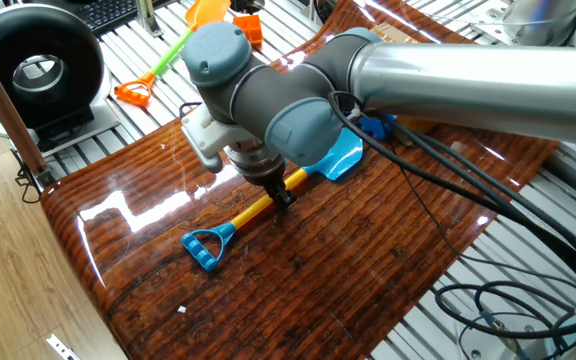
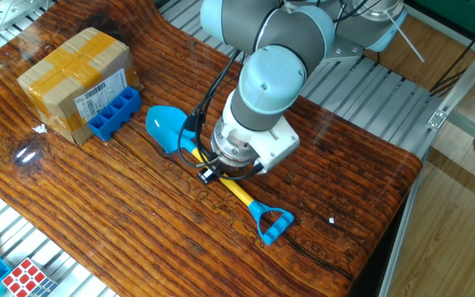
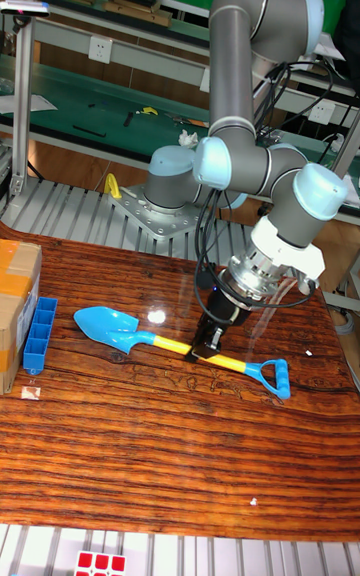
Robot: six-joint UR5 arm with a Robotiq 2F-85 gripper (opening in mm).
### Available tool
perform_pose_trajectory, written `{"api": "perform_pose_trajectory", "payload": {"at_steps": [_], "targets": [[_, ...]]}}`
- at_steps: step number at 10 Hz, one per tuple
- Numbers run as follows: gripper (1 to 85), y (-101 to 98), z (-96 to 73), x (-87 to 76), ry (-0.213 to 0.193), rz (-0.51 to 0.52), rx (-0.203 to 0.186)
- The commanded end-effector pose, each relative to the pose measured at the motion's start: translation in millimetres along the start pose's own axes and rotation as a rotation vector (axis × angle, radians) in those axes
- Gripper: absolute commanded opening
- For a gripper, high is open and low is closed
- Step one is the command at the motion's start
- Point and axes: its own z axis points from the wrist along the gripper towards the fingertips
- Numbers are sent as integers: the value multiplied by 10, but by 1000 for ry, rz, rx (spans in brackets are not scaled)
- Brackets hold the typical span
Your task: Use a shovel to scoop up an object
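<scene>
Evidently the shovel (image 3: 170, 341) is held at the middle of its yellow shaft, where the tool (image 3: 209, 344) is closed narrowly around it from above, so that blade and handle are left free on either side and the whole can be steered as one piece. Its shaft is kept low and nearly flat along the counter (image 2: 122, 239), with the light blue blade (image 2: 165, 130) pointed toward the object (image 2: 114, 114) and the blue handle (image 2: 271, 225) trailing on the far side from it. A low blade is judged necessary if it is to be slid beneath the block rather than knock it aside. The object is seen lying against the cardboard box (image 2: 74, 81), near the blade tip but not yet touched by it; the box may serve as a backstop during the push.
</scene>
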Motion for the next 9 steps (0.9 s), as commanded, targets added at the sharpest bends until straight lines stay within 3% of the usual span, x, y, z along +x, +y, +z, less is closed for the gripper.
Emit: {"api": "perform_pose_trajectory", "payload": {"at_steps": [1,3,5,9], "targets": [[10,0,-39,-35,-33,44,0],[10,-20,-129,-52,-61,42,-8],[10,-27,-248,-144,-116,55,-15],[10,-180,-498,-160,-222,6,-16]]}}
